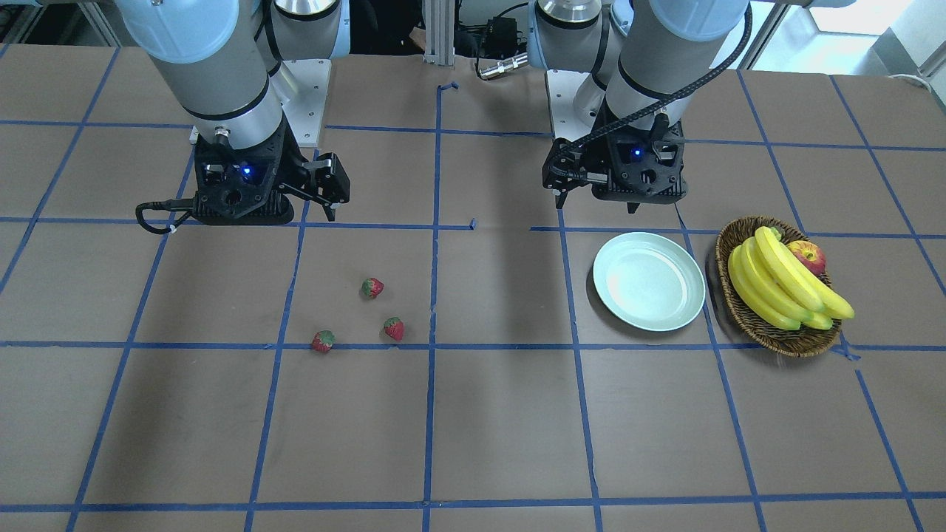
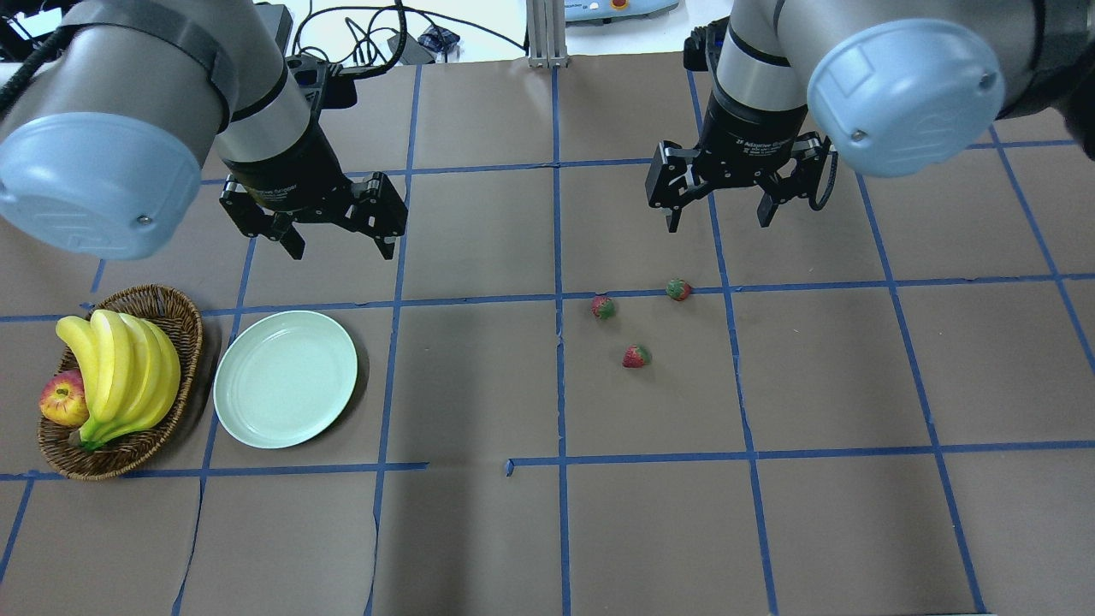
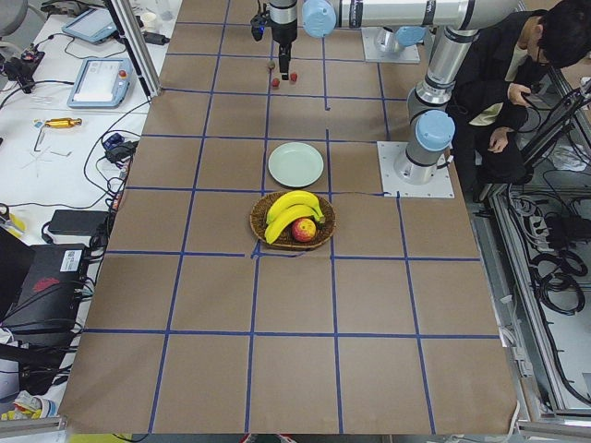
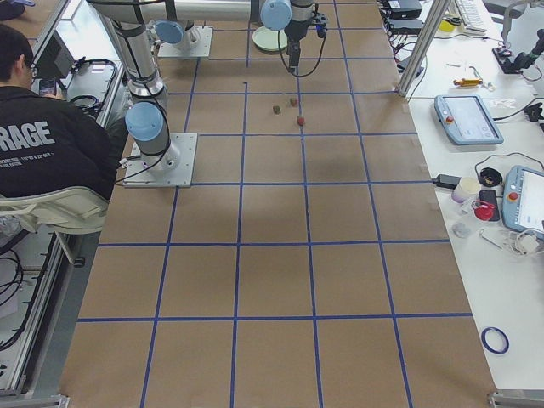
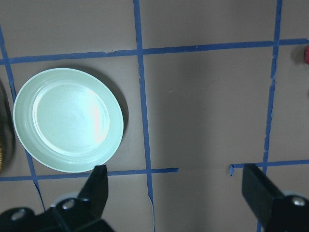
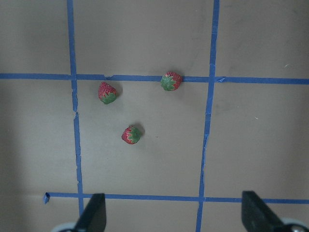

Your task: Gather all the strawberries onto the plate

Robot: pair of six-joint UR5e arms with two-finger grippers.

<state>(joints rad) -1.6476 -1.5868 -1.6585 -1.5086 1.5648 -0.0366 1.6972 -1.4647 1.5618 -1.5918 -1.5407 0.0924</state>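
Three small red strawberries lie loose on the brown table: one [image 2: 603, 307], one [image 2: 678, 289] on a blue tape line, and one [image 2: 636, 356] nearer the robot. They also show in the right wrist view [image 6: 107, 92] [image 6: 171, 81] [image 6: 132, 135]. The pale mint-green plate [image 2: 285, 379] sits empty on the robot's left and shows in the left wrist view [image 5: 67, 120]. My right gripper [image 2: 718, 224] hovers open and empty above the table, just beyond the strawberries. My left gripper [image 2: 340, 248] hovers open and empty beyond the plate.
A brown wicker basket [image 2: 184, 316] stands just left of the plate and holds a bunch of bananas [image 2: 120, 368] and a red apple [image 2: 62, 400]. Blue tape lines grid the table. A person sits behind the robot in the side views.
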